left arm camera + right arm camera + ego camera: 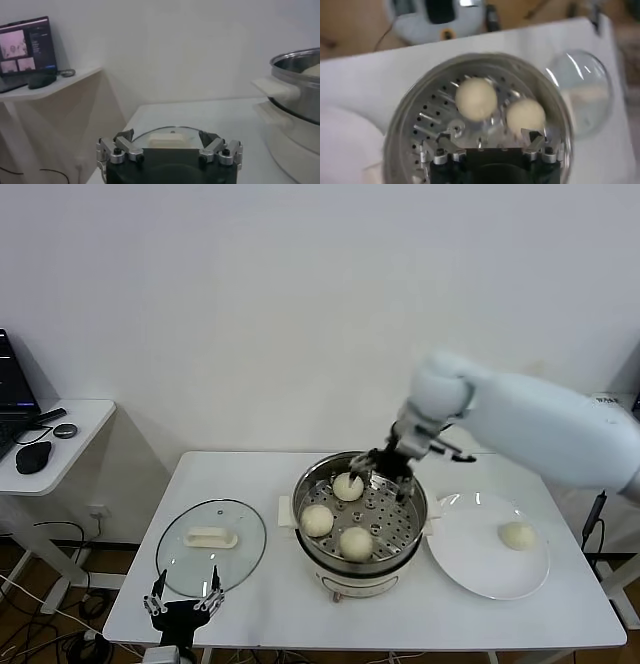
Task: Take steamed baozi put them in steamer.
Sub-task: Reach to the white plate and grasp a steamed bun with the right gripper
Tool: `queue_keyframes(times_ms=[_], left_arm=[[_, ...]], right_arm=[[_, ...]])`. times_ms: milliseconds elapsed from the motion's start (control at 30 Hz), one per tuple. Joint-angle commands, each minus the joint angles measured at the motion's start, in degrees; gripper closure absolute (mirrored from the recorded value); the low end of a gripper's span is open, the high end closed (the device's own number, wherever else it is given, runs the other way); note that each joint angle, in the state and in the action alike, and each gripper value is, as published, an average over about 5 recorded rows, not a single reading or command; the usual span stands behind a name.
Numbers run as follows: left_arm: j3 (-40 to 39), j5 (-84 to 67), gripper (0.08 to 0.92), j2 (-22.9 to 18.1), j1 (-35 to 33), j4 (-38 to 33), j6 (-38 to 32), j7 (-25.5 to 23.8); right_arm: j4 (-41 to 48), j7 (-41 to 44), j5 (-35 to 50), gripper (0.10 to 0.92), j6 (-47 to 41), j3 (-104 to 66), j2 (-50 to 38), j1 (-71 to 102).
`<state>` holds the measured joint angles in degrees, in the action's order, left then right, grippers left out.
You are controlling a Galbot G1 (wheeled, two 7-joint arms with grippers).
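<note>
The steel steamer (345, 569) stands mid-table with three baozi on its perforated tray: one at the back (348, 486), one at the left (317, 520), one at the front (356, 542). A fourth baozi (517, 535) lies on the white plate (480, 569) to the right. My right gripper (386, 474) is open and empty, low over the back of the steamer, beside the back baozi. In the right wrist view it (487, 133) hangs over the tray (427, 122), with two baozi (476, 98) (525, 115) beyond it. My left gripper (183, 599) is open and parked at the front left edge.
The glass lid (235, 529) with its white handle lies flat on the table left of the steamer, just ahead of the left gripper (170, 142). A side table (85, 419) with a mouse and laptop stands off to the left.
</note>
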<state>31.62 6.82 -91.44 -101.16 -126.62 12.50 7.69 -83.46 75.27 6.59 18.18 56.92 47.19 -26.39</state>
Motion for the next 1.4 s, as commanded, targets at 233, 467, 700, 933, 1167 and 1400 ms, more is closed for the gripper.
queue_keyframes(times_ms=[233, 467, 700, 933, 1167, 1400], left_arm=[[0.16, -0.12, 0.177, 0.70, -0.77, -0.95, 0.00, -0.18], [0.13, -0.08, 0.177, 0.83, -2.04, -1.54, -0.06, -0.21], [0.88, -0.09, 0.177, 0.84, -2.90, -0.89, -0.25, 0.33], [1.74, 0.02, 0.177, 0.81, -3.53, -0.87, -0.24, 0.22], [2.13, 0.19, 0.177, 0.66, -3.01, 0.18, -0.25, 0.16], [2.13, 0.32, 0.177, 0.62, -2.91, 1.04, -0.27, 0.19]], right_arm=[[11.82, 2.74, -3.48, 0.203, -34.09, -21.31, -21.59, 13.75], [13.58, 3.43, -16.05, 0.203, -30.54, -30.89, -22.23, 26.69], [19.42, 2.89, -29.03, 0.203, -23.16, -37.46, -16.28, 35.32], [25.19, 3.46, -34.58, 0.203, -17.15, -39.30, -9.98, 38.16], [29.15, 1.79, -36.07, 0.203, -16.20, -39.85, -6.30, 38.44], [31.13, 0.73, -37.17, 0.203, -14.80, -40.17, -4.40, 39.12]])
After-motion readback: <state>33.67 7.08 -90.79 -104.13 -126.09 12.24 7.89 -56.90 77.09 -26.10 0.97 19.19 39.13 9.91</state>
